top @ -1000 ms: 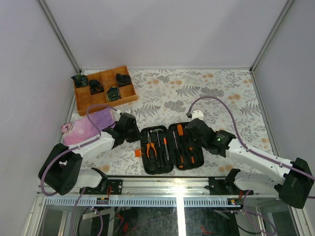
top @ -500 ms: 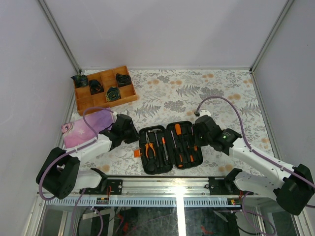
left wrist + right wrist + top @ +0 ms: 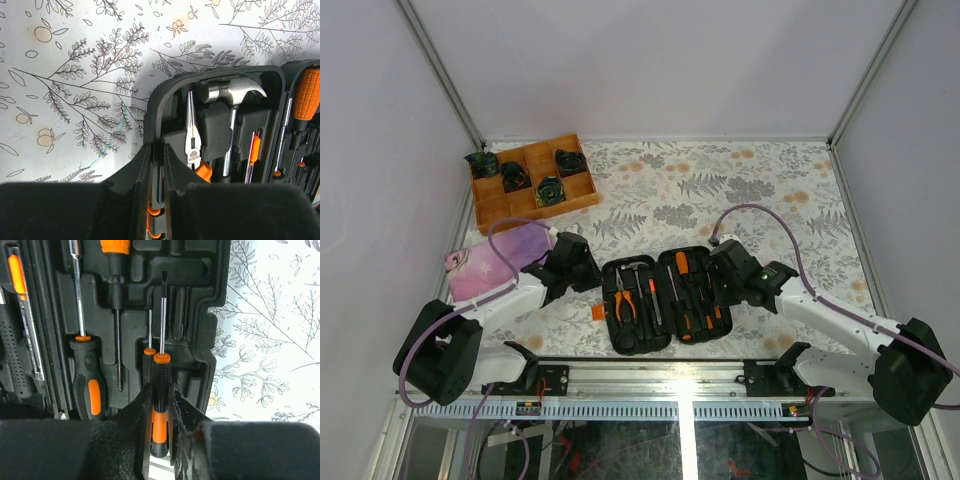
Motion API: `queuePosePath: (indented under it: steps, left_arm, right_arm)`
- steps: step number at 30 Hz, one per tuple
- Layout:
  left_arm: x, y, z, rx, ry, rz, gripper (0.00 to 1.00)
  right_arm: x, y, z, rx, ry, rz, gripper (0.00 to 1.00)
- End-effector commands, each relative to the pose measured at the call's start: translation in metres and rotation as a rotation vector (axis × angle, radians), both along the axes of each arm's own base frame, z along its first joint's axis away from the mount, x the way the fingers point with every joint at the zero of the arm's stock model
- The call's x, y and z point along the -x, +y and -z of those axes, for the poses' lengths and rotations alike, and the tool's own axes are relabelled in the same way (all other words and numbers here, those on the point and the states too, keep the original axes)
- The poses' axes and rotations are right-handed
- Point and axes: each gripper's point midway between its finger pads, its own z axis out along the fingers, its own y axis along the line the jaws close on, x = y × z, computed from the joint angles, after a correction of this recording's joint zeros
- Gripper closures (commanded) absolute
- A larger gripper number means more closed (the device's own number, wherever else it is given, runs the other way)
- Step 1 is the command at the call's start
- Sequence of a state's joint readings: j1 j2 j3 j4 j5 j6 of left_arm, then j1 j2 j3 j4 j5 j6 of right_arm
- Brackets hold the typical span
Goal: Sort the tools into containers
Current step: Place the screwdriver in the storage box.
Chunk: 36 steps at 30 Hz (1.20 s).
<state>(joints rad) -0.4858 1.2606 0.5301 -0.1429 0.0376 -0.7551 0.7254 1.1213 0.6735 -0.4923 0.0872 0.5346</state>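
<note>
The black tool case [image 3: 632,340] lies open like a book at the table's near edge. Its left half holds orange-handled pliers [image 3: 627,300] and a steel-headed hammer [image 3: 235,92]. Its right half holds black-and-orange screwdrivers [image 3: 87,377]. My left gripper [image 3: 588,272] is shut on the case's left wall [image 3: 165,95], one finger [image 3: 137,175] outside it. My right gripper [image 3: 720,280] hovers over the right half, shut on a thin orange-and-black driver [image 3: 160,372], tip pointing away. A second thin driver [image 3: 148,360] lies in its slot right beside it.
An orange-brown wooden divided tray [image 3: 490,207] with dark rolled items stands at the back left. A pink cloth [image 3: 495,262] lies left of the case, partly under my left arm. A metal rail [image 3: 670,370] runs along the near edge.
My right wrist swung a little to the right, then settled back over the case's right half with the thin driver still held. The left arm shifted slightly, still holding the case wall.
</note>
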Motion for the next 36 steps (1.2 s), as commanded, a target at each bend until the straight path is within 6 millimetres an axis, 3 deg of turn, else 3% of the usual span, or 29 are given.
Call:
queuePosePath:
  steps: [1,18,29,36]
  left_arm:
    - [-0.009,-0.001,-0.009,0.024,-0.045,-0.016,1.0]
    - [-0.011,-0.003,-0.011,0.031,-0.048,-0.009,1.0]
    - [-0.009,-0.001,-0.01,0.03,-0.052,-0.011,1.0]
    - [-0.01,-0.002,-0.009,0.031,-0.052,-0.008,1.0]
  right_arm:
    - [0.003,-0.012,0.008,0.046,0.022,0.053,1.0]
    - [0.01,-0.022,0.031,0.117,0.079,0.058,0.99]
    - [0.014,-0.025,0.035,0.139,0.115,0.077,0.77]
    - [0.011,-0.023,0.025,0.132,0.098,0.073,0.67]
